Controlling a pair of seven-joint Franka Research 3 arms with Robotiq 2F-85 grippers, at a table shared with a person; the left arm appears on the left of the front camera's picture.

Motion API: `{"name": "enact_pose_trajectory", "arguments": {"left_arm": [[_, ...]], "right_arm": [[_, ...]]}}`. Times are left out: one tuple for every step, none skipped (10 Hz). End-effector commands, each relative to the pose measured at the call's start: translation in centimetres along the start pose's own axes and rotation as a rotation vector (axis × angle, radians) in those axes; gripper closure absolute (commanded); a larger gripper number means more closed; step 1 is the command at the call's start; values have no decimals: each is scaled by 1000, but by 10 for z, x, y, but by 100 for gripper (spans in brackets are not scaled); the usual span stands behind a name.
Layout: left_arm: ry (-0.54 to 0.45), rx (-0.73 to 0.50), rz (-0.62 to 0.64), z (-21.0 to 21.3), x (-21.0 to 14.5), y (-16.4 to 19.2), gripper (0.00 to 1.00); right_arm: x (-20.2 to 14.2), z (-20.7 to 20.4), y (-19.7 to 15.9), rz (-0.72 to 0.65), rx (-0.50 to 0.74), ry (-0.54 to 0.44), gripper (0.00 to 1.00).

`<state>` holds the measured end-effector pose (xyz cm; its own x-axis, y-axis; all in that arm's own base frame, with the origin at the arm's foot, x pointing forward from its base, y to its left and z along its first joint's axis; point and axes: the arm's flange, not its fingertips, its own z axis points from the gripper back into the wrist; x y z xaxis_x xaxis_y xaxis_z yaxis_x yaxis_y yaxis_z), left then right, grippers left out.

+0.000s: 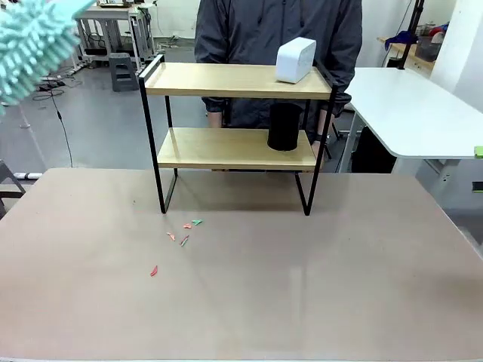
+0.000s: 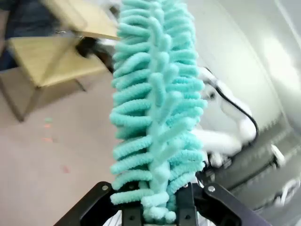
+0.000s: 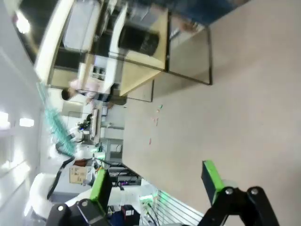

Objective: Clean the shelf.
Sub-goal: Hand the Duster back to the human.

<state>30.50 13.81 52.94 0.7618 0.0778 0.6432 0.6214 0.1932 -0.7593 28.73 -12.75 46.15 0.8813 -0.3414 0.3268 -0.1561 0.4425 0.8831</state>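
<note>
Scraps of red and green litter (image 1: 181,235) lie nearest on the beige tabletop (image 1: 317,286). The left gripper (image 2: 162,207) clamps a fluffy turquoise chenille duster (image 2: 157,108) — dusting looks under way. The right gripper (image 3: 157,186) gapes empty. Next, the duster goes down at the left, away from the two-tier wooden shelf with its black frame (image 1: 230,79), across the table — with its white box (image 1: 295,59) and black cylinder (image 1: 284,127).

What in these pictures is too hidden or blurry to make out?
- Front view: the duster is cut off by the top-left edge, so what holds it is hidden.
- Left wrist view: the shelf is blurred; the duster covers the left claw's grip.
- Front view: the scraps on the table are too small to identify.
- Right wrist view: the open right claw; the shelf is smeared.
</note>
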Motion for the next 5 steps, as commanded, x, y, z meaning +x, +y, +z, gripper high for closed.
{"name": "enact_pose_trajectory", "arguments": {"left_arm": [[-279,186,425,-1,10,64,100],[-208,224,539,2,5,92,100],[-185,275,649,2,1,124,100],[-139,331,748,0,-6,142,100],[-129,287,430,21,-15,120,90]], "right_arm": [[-9,9,7,74,64,65,0],[-9,9,7,74,64,65,0],[-9,9,7,74,64,65,0],[-9,9,7,74,64,65,0],[-9,9,7,74,64,65,0]]}}
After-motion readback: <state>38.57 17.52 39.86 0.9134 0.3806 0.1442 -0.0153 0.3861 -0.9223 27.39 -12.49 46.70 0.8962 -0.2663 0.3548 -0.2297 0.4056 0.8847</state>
